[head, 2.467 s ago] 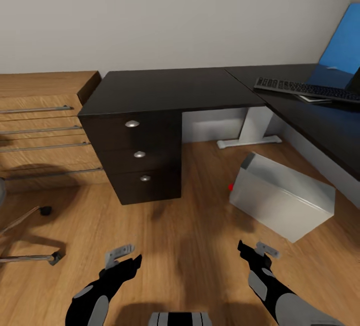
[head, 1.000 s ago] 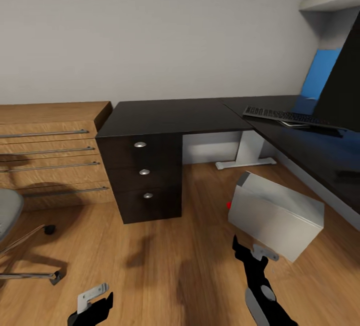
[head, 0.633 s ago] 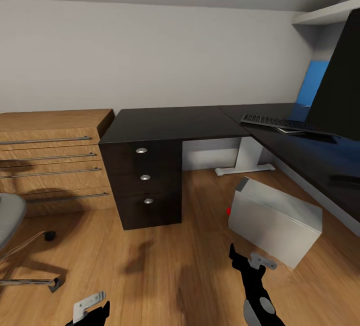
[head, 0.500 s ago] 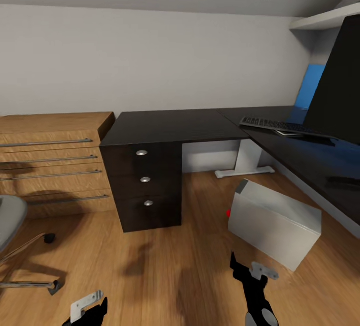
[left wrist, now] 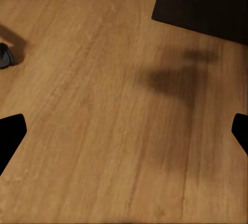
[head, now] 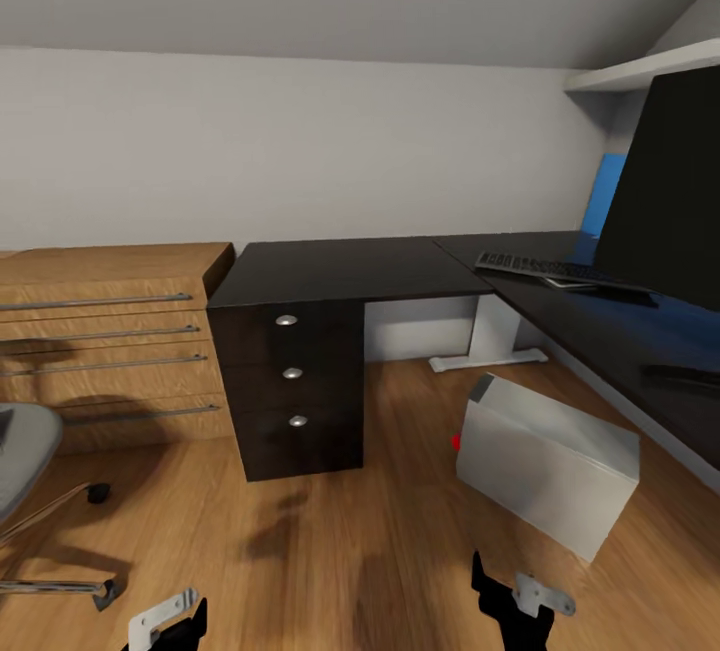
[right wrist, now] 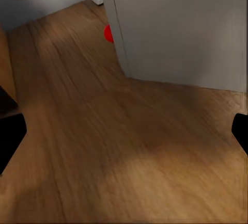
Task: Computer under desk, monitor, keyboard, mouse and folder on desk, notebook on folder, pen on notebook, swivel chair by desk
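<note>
The head camera has tilted upward, dropping both arms low in frame. The computer stands on the floor beside the desk, not yet under it. Left gripper and right gripper appear spread apart and empty.

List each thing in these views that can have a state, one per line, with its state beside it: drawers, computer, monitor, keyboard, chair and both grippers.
Desk: three drawers, all closed.
Computer: on the floor, out in front of the desk, standing askew to it.
Monitor: upright on the desk, screen dark.
Keyboard: flat on the desk beside the monitor.
Swivel chair: on the floor, apart from the desk.
Left gripper: open, empty, over bare floor.
Right gripper: open, empty, facing the computer.
</note>
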Robot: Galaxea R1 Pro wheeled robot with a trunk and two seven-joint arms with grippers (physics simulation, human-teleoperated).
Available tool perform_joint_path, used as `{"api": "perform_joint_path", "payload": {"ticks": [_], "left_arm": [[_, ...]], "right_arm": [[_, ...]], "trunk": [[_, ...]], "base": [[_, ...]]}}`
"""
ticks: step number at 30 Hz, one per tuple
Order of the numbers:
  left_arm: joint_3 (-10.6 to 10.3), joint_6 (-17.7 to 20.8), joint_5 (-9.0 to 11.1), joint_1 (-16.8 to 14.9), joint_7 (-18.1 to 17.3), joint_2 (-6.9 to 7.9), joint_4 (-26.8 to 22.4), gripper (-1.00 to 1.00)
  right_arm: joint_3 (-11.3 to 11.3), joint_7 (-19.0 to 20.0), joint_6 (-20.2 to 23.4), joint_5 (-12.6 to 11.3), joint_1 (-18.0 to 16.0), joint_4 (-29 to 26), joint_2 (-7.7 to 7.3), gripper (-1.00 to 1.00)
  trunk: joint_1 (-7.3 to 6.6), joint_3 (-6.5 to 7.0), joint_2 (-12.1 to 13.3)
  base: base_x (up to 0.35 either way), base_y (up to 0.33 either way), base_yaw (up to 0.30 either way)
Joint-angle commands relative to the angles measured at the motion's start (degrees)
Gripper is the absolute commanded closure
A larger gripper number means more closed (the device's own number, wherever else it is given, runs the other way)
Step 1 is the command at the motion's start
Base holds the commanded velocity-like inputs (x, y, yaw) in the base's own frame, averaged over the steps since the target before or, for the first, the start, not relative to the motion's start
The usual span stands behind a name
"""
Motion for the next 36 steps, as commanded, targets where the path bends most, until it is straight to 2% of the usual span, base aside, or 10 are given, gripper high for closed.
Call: {"api": "perform_joint_path", "payload": {"ticks": [1,3,5,7,12,20,24,30,36], "left_arm": [[0.0,0.3,0.4,0.4,0.2,0.01,-0.5,-1.0],[-0.1,0.3,0.4,1.4,0.3,-0.02,-1.1,-1.0],[-0.1,0.4,0.4,1.7,0.3,-0.03,-1.1,-1.0],[0.0,0.4,0.5,2.0,0.4,0.0,-1.1,-1.0],[-0.1,0.5,0.5,2.1,0.5,-0.07,0.3,-1.0],[-0.4,0.5,0.4,2.1,0.5,-0.24,3.4,-1.0],[-0.6,0.4,0.4,2.1,0.6,-0.44,6.7,-1.0],[-0.6,0.4,0.4,2.1,0.6,-0.48,8.6,-1.0],[-0.6,0.4,0.4,2.1,0.7,-0.48,9.1,-1.0]], "right_arm": [[0.2,-0.3,-0.6,0.2,0.2,0.3,-0.06,-1.0],[0.1,-0.2,-2.1,2.1,0.8,3.0,-0.21,-1.0],[0.1,-0.2,-2.9,2.7,0.9,5.2,-0.3,-1.0],[0.2,-0.1,-7.8,3.5,1.1,11.8,-0.43,-1.0],[0.2,-0.1,-10.3,3.7,1.1,13.7,-0.68,-1.0],[0.0,-0.1,-11.1,3.3,1.1,14.2,-2.27,-1.0],[-0.1,-0.1,-11.2,3.2,1.1,15.2,-2.92,-1.0],[0.0,0.0,-11.2,3.4,0.8,19.9,-2.99,-1.0],[0.0,0.1,-11.1,3.1,0.7,20.8,-2.82,-1.0]], "trunk": [[-0.23,0.14,0.4],[-0.66,0.5,1.2],[-1.1,0.86,2.0],[-1.54,1.22,2.8],[-2.64,2.12,4.8],[-4.4,3.55,8.0],[-5.28,4.27,9.6],[-6.59,5.35,12.0],[-7.91,6.43,14.4]], "base": [[0.0,0.0,0.0],[0.0,0.0,0.0],[0.0,0.0,0.0],[0.0,0.0,0.0],[0.0,0.0,0.0],[0.0,0.0,0.0],[0.0,0.0,0.0],[0.0,0.0,0.0],[0.0,0.0,0.0]]}}
